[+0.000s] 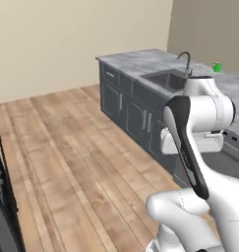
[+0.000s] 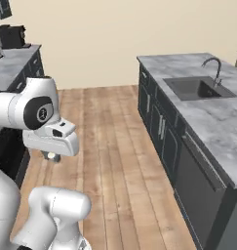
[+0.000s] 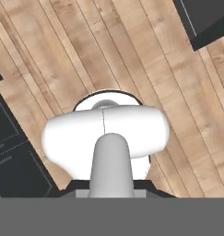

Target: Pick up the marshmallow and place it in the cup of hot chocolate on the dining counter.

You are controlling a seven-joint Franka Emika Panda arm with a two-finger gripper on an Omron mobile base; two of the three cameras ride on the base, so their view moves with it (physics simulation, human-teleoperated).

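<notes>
Wood floor (image 1: 67, 147) takes up most of what's around me. The long marble counter (image 1: 135, 59) runs along my right, with the dark sink (image 1: 167, 78) and its faucet (image 1: 186, 59) set into it. The little green cup (image 1: 217, 67) sits on the counter just past the faucet. My gripper (image 2: 50, 156) hangs over the floor, well apart from the counter. Honestly can't tell how wide it's open or whether it's got anything.

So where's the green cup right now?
In the left base view, the green cup stands on the marble counter, just right of the faucet behind the sink.
</notes>
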